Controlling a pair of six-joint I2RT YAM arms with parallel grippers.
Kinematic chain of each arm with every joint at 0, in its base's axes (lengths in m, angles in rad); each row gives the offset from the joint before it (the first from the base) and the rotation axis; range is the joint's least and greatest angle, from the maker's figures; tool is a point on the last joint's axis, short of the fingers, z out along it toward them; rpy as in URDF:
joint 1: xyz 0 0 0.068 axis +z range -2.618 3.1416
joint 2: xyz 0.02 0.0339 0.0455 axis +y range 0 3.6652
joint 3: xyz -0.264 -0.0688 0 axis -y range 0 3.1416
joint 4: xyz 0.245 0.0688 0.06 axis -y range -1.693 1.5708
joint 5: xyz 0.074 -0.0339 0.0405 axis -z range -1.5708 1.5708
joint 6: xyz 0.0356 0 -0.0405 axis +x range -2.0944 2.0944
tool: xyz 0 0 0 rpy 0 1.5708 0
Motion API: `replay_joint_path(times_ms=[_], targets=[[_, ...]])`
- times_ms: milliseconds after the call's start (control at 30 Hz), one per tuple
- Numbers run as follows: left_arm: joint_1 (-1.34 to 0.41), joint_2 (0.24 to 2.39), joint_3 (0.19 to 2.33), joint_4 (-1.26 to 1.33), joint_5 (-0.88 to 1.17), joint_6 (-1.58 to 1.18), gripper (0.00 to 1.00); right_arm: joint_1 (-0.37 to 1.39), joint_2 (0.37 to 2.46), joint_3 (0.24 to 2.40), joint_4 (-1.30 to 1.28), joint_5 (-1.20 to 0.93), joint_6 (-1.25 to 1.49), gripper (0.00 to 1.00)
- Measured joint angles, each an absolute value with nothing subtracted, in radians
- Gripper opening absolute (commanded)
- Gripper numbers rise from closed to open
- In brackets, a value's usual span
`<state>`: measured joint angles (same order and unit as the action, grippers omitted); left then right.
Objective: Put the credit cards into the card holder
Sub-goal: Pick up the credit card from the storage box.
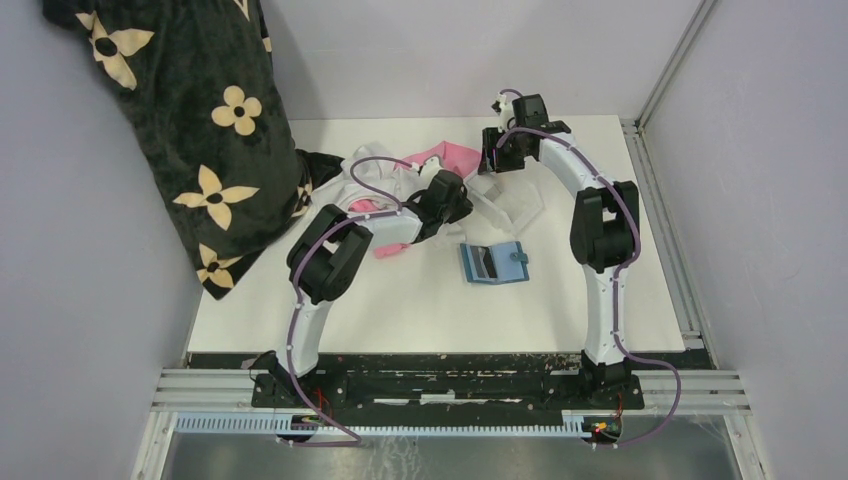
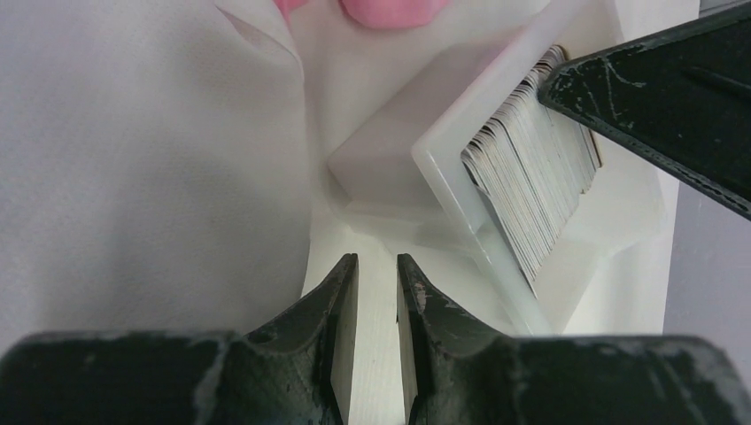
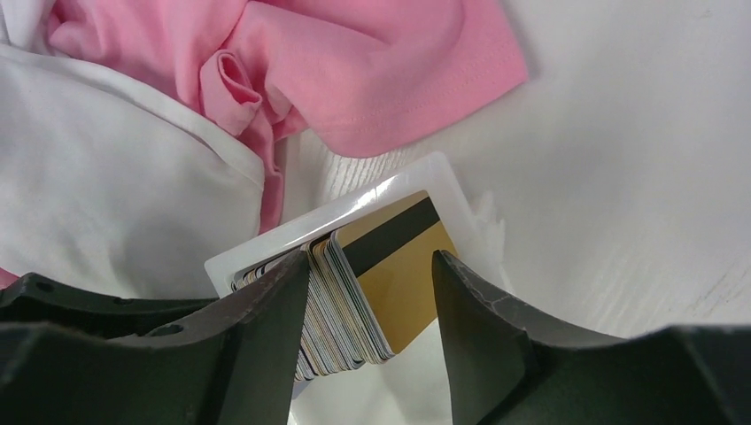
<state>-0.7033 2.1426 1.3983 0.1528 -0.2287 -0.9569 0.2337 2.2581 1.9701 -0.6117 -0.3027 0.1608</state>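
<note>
— Where do we stand with the right pincer (image 3: 370,257)?

— Our jaws are spread, one to each side of the front credit cards (image 3: 350,301) in the stack. The gold card (image 3: 403,283) faces us in the gap. We judge that nothing is clamped yet.

— And around it?

— The stack stands on edge in the clear tray (image 3: 354,208), directly under our fingers. Beyond the tray lie the pink cloth (image 3: 381,71) and the white cloth (image 3: 106,195).

— Our left pincer (image 2: 376,266)?

— Its fingers are a narrow slit apart with only the table (image 2: 376,372) showing between them, just beside the tray.

— The card holder (image 1: 494,264)?

— It lies opened flat, well apart from the right pincer, toward our bases. A grey patch shows on one half; we cannot tell whether that is a card or the lining.

— So, progress?

— Early, we reckon: the stack looks full, and picking, carrying and slotting are all left.
</note>
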Motion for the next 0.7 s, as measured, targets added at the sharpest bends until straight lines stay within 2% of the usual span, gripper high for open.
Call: replay_joint_path(times_ms=[233, 700], targets=[[-0.696, 2.162, 1.438, 0.142, -0.225, -0.968, 0.31, 0.224, 2.259, 1.937, -0.567, -0.369, 0.183, 0.52], [-0.684, 2.225, 1.542, 0.029, -0.205, -0.967, 0.31, 0.22, 2.186, 1.802, -0.444, -0.381, 0.233, 0.31]])
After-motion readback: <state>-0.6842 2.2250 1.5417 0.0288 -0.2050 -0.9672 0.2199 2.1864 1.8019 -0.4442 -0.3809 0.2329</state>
